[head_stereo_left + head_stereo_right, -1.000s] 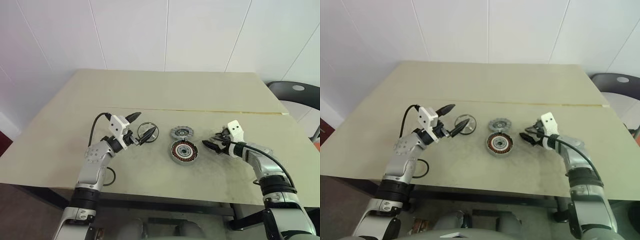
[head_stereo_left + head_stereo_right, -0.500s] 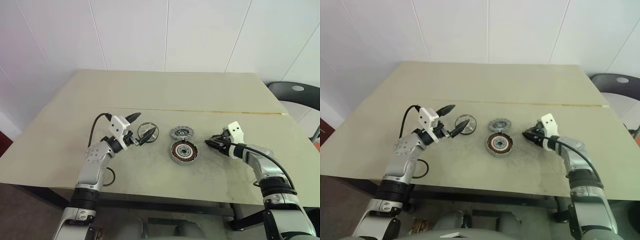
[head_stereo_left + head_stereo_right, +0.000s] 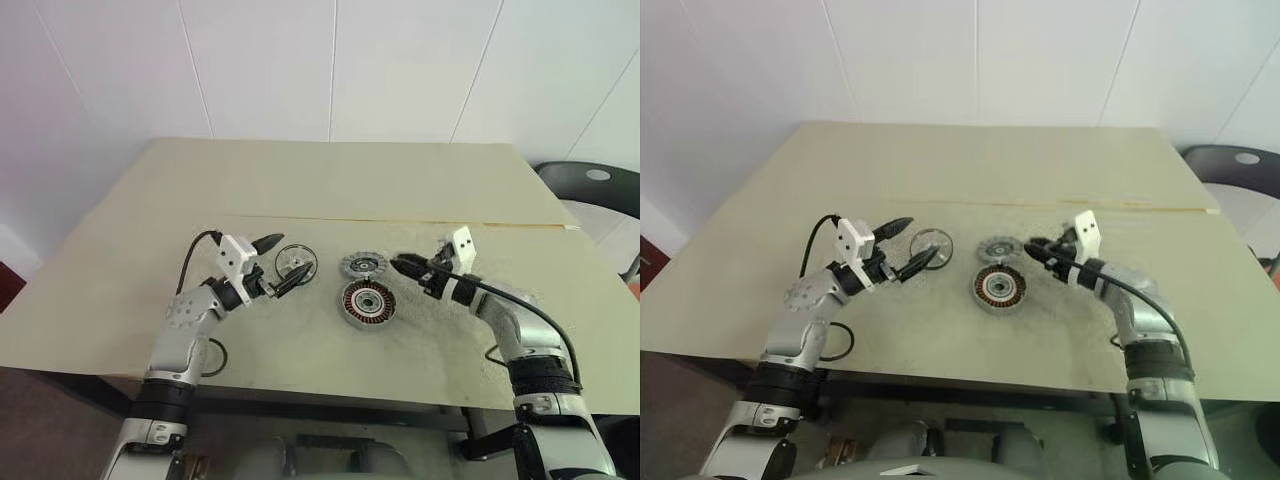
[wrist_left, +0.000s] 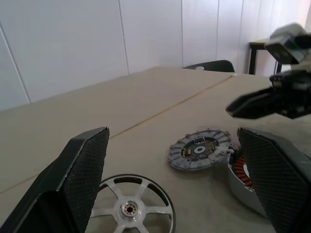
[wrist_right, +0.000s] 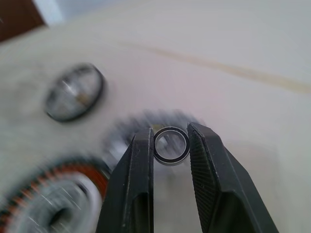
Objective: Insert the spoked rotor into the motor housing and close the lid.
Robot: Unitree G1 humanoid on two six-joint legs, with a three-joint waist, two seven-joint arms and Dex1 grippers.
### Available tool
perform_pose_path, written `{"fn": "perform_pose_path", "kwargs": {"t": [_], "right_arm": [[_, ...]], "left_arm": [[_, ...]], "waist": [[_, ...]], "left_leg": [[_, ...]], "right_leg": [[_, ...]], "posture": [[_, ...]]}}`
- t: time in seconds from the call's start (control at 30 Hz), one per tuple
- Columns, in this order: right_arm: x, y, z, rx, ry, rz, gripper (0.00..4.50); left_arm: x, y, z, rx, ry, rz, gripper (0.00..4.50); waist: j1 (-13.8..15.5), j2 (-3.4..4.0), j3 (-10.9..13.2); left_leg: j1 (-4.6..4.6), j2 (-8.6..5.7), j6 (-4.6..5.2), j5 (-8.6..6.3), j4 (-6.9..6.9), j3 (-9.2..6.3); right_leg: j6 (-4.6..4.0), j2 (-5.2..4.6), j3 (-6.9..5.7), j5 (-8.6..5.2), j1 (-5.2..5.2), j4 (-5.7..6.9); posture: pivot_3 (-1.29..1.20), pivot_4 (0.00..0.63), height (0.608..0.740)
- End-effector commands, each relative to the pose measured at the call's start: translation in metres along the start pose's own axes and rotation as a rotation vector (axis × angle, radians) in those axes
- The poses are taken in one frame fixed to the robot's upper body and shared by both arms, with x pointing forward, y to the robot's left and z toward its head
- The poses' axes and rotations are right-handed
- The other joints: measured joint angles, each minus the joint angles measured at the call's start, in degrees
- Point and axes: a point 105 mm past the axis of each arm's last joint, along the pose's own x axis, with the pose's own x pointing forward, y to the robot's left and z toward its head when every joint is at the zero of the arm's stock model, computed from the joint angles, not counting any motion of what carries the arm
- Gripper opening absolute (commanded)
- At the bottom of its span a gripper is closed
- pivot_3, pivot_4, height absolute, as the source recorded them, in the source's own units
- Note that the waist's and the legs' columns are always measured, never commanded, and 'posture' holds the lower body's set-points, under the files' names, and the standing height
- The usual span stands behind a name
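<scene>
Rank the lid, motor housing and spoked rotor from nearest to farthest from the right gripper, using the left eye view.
1. The lid, just to the left of the right gripper, almost at its fingertips.
2. The motor housing, nearer the camera than the lid, below and left of the gripper.
3. The spoked rotor, far across on the left, by the left gripper.

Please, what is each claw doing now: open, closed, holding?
Left claw: open, holding nothing.
Right claw: closed on a small dark ring.
</scene>
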Motion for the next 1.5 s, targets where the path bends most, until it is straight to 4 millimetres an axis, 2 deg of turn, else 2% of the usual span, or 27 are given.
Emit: {"fn": "perform_pose_path", "kwargs": {"t": [0.03,0.2,0.57,1.17,1.5], "right_arm": [[0.007,0.03,0.02,-0.04,-0.032,0.122,0.67],[0.013,0.044,-0.016,-0.043,0.222,0.158,0.67],[0.006,0.052,-0.032,-0.036,0.344,0.202,0.67],[-0.001,0.05,-0.037,-0.082,0.393,0.213,0.67],[0.003,0.053,-0.035,-0.116,0.385,0.225,0.67]], "left_arm": [[0.0,-0.011,0.008,-0.015,-0.01,-0.068,4.5],[-0.001,-0.014,0.006,-0.027,0.001,-0.078,4.5],[-0.001,-0.016,0.003,-0.037,0.012,-0.074,4.5],[-0.002,-0.013,-0.001,-0.026,0.036,-0.06,4.5],[-0.001,-0.013,-0.003,-0.026,0.043,-0.058,4.5]], "waist": [[0.0,0.0,0.0],[0.0,0.0,0.0],[0.0,0.0,0.0],[0.0,-0.01,0.0],[0.0,-0.01,0.0]], "left_leg": [[-0.01,0.0,0.0,0.0,0.0,0.0],[-0.01,0.0,0.0,-0.01,0.01,0.0],[-0.28,0.0,0.0,-0.01,-0.03,0.0],[-0.28,0.0,0.01,-0.01,0.0,0.0],[-0.28,0.0,0.0,-0.01,0.0,0.0]], "right_leg": [[-0.04,0.0,0.0,-0.02,-0.01,0.0],[-0.2,-0.01,0.01,-0.1,-0.04,-0.02],[-0.19,-0.03,0.01,-0.1,-0.28,-0.06],[-0.2,-0.03,0.01,-0.1,-0.26,-0.07],[-0.2,-0.03,0.01,-0.1,-0.26,-0.07]], "posture": [[0.0,0.0,0.74],[0.0,0.0,0.74],[0.0,0.0,0.74],[0.0,0.0,0.74],[0.0,0.0,0.74]]}}
